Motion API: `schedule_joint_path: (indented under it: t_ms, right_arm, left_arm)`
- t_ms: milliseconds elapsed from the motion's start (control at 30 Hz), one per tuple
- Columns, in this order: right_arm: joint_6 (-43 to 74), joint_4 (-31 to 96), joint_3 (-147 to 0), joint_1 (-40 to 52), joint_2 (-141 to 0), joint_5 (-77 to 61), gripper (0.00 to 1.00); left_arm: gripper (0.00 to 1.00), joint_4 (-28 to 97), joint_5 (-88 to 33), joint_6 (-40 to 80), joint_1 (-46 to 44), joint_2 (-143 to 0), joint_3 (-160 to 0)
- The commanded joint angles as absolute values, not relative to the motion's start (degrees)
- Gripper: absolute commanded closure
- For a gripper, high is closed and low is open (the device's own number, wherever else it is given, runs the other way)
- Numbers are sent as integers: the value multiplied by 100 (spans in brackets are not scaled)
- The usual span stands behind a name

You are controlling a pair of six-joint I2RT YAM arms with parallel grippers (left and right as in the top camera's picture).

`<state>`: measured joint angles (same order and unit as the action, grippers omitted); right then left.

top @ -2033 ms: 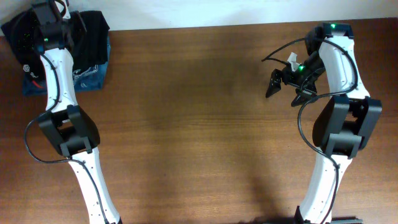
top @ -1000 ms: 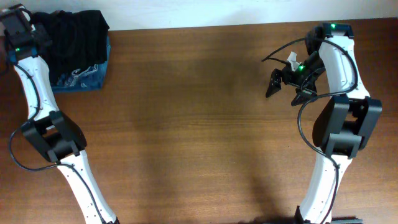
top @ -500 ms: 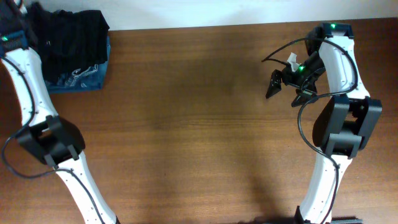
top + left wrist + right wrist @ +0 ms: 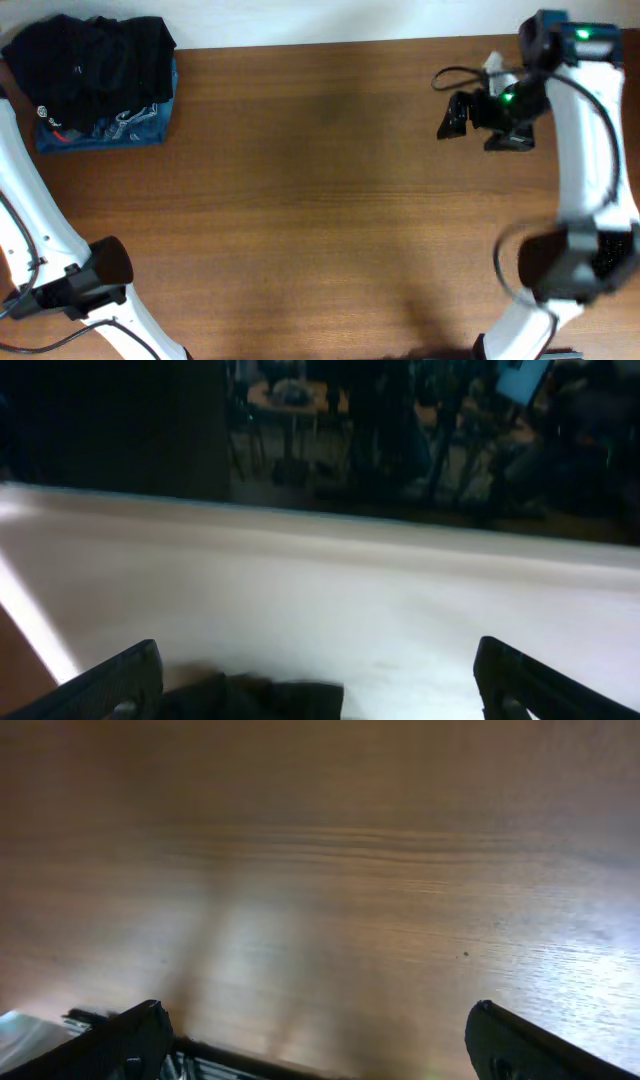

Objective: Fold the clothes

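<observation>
The clothes (image 4: pixel 105 55), a plain black garment, lie bunched on top of a pile at the table's far left corner. My left gripper (image 4: pixel 315 660) is outside the overhead view. In its wrist view the fingers (image 4: pixel 125 685) stand wide open, nothing between them, facing a white wall, and a strip of dark fabric (image 4: pixel 250 700) shows at the bottom edge. My right gripper (image 4: pixel 478 132) hovers over bare wood at the far right, far from the pile. It is open and empty (image 4: pixel 315 1020).
Under the black garment lie a blue garment with white print (image 4: pixel 125 128) and a black piece with a round white logo (image 4: pixel 42 112). The left arm's white link (image 4: pixel 30 200) runs along the left edge. A cable (image 4: pixel 230 1060) loops beyond the right fingers.
The left gripper opened and swung off to the left, out of the overhead view, leaving the black garment on the pile. The right arm shifted slightly up and right.
</observation>
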<state>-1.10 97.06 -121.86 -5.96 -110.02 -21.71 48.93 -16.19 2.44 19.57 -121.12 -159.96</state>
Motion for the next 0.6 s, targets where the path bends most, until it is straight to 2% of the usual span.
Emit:
schedule_joint_path:
  t_ms: [0,300,567]
  right_arm:
    - [45,9736,-12202,-115,-9894,-1627,1]
    - [202,9734,-12160,722,-8191,-1131,1]
    - [198,9734,-10774,727,-6814,-676,1]
  left_arm:
    - [1,5310,-1739,215,1986,-12180,-15959]
    - [1,6228,-1737,215,1988,-12180,-15959]
    - [1,7454,-1719,215,1988,-12180,-15959]
